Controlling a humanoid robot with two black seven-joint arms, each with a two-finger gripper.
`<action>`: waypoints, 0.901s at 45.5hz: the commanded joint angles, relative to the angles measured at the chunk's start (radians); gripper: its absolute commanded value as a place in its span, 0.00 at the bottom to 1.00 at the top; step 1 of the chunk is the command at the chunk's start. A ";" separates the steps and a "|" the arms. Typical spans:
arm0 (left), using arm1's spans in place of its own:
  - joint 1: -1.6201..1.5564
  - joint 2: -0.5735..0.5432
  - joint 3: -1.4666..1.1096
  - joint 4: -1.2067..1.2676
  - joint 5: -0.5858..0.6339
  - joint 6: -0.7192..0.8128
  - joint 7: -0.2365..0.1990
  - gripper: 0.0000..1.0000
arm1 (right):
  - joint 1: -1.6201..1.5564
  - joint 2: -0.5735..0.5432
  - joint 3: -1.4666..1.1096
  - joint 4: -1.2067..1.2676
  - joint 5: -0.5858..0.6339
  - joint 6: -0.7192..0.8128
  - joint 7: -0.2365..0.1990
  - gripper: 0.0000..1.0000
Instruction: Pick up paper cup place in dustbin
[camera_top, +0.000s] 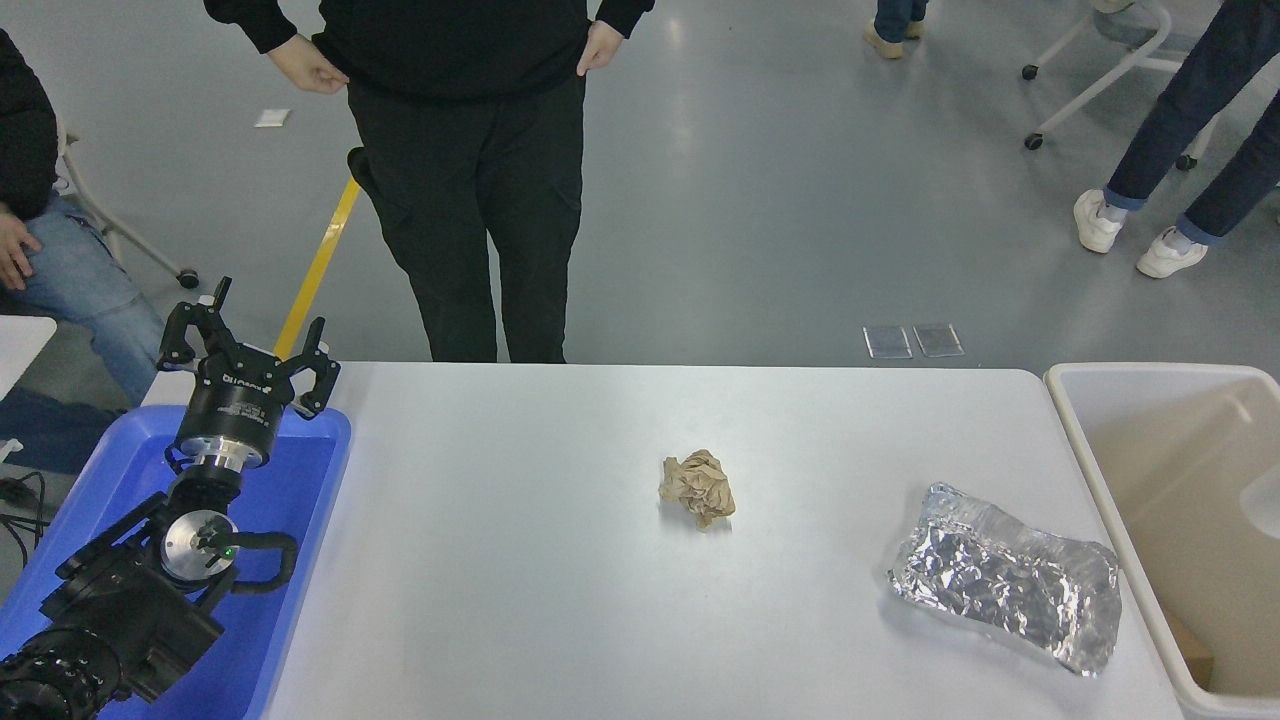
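Paper cup (1262, 500) a pale shape inside the dustbin (1090, 455), far across from the parked left gripper (247, 345), fingers spread; right arm unseen, grip unknowable.

Small white lettering on black left gripper (247, 345) body, upside down, too small to read; nothing else legible.

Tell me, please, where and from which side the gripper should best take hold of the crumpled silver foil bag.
Probably across the narrow middle of the foil bag, coming straight down from above. It lies flat and elongated on the table, slanting towards the dustbin, so closing across its short width looks easiest; its crinkled skin should give the fingers purchase.
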 joint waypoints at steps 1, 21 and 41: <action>-0.001 0.000 0.000 0.000 0.001 0.000 0.001 0.98 | -0.306 0.025 0.190 -0.146 0.009 -0.227 -0.001 0.00; -0.001 0.000 0.000 0.000 0.001 -0.002 0.001 0.98 | -0.651 0.275 0.403 -0.508 0.090 -0.368 -0.105 0.00; -0.001 0.000 0.000 -0.001 0.001 -0.002 0.001 0.98 | -0.796 0.464 0.521 -0.805 0.096 -0.394 -0.212 0.00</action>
